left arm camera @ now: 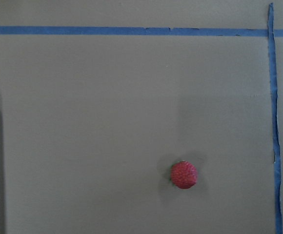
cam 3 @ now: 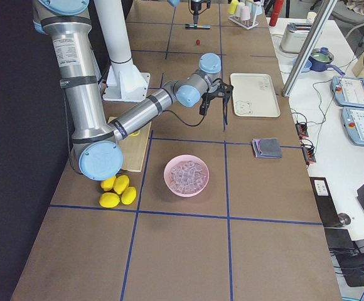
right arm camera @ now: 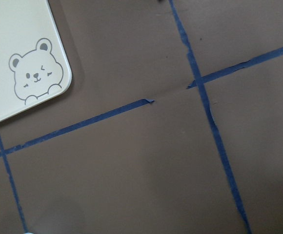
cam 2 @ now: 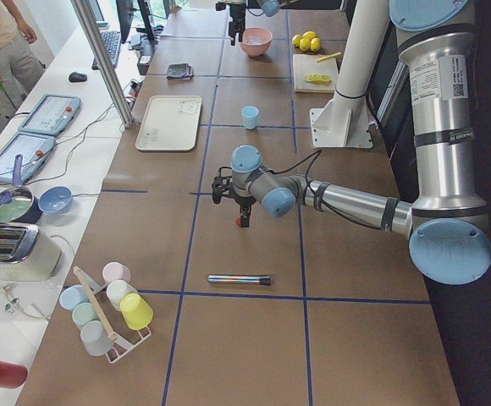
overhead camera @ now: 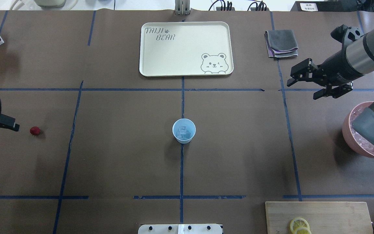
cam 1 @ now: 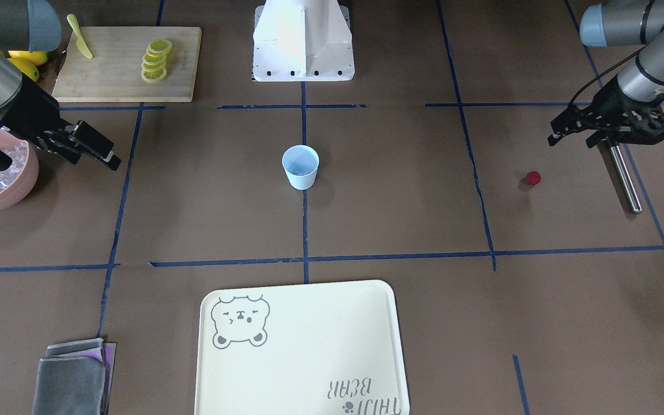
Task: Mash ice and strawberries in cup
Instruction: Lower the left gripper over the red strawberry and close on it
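Brown paper crossed with blue tape lines covers the table [overhead camera: 109, 156]. At the centre of the overhead view the pale blue cup [overhead camera: 183, 130] stands upright on a tape line, with a few clear ice cubes [overhead camera: 183, 132] in its bottom. The strawberry [overhead camera: 34, 130] lies on bare paper at the far left, well apart from the cup. The left gripper [cam 1: 571, 138] hangs near it, fingers spread and empty, beside a metal rod [cam 1: 624, 178] lying on the table. At upper right, the right gripper [overhead camera: 302, 88] hovers with its jaws wide, holding nothing, near a pink bowl [overhead camera: 347, 130] heaped with more ice.
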`<action>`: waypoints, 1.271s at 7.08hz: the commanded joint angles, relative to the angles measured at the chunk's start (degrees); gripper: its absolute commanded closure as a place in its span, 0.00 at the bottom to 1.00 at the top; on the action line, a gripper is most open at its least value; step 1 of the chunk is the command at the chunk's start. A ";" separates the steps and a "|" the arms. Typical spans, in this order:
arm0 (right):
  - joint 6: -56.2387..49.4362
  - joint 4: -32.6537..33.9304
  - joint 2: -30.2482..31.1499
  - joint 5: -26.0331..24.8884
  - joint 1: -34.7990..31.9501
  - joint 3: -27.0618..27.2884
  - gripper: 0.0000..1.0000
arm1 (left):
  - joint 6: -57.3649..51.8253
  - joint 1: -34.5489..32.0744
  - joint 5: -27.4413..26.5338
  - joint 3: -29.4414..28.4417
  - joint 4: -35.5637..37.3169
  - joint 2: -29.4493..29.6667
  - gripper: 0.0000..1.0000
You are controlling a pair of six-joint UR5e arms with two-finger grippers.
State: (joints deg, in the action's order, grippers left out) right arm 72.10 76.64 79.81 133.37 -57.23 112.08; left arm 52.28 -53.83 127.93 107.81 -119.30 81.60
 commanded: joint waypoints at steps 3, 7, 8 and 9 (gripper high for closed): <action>-2.58 -0.35 2.80 -0.22 -0.25 -0.29 0.00 | 6.79 7.68 -9.36 -6.71 0.03 6.01 0.00; -2.58 -0.53 3.24 -0.31 -0.07 -0.29 0.00 | 6.87 7.86 -9.80 -9.72 0.12 8.04 0.02; -2.58 -0.61 3.24 -0.31 -0.07 -0.20 0.00 | 6.87 7.86 -9.80 -10.07 0.12 8.05 0.03; -2.58 -0.61 3.16 -0.31 -0.07 -0.11 0.00 | 6.87 7.86 -9.80 -10.60 0.03 7.96 0.03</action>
State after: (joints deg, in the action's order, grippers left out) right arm 69.52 76.06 83.04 133.07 -57.33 111.87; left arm 59.15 -45.97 118.16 97.84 -119.20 89.56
